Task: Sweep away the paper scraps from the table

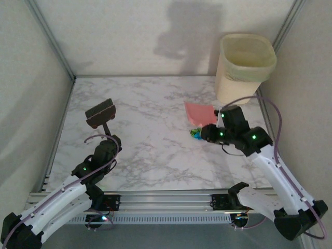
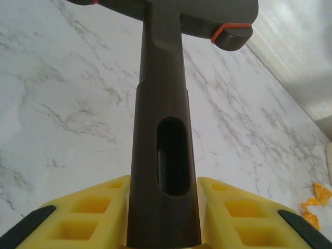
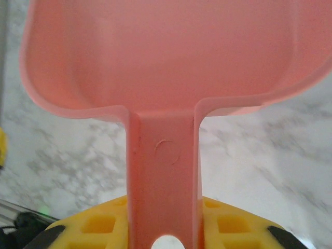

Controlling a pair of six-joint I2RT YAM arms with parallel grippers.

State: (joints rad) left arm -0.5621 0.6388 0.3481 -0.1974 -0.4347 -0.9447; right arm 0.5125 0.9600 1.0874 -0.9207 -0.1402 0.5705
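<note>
brush [image 1: 99,113]: tilting at left, seemingly lifted
dustpan [image 1: 199,112]: held up right of centre
bin [image 1: 245,67]: standing upright, far right

Top external: mounted high behind the arm bases [image 1: 298,223], tilted down over the marble table [image 1: 155,155] to the far wall [image 1: 155,31] and beige bin [image 1: 244,67]. Left wrist: low and near, facing along the dark brown brush [image 2: 163,104] over the tabletop. Right wrist: just as near, facing up the pink dustpan [image 3: 155,62] handle into its scoop. Shared with the overhead: brush, dustpan, marble.

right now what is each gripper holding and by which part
Left gripper holds the dark brush by its handle; right gripper holds the pink dustpan by its handle.
</note>
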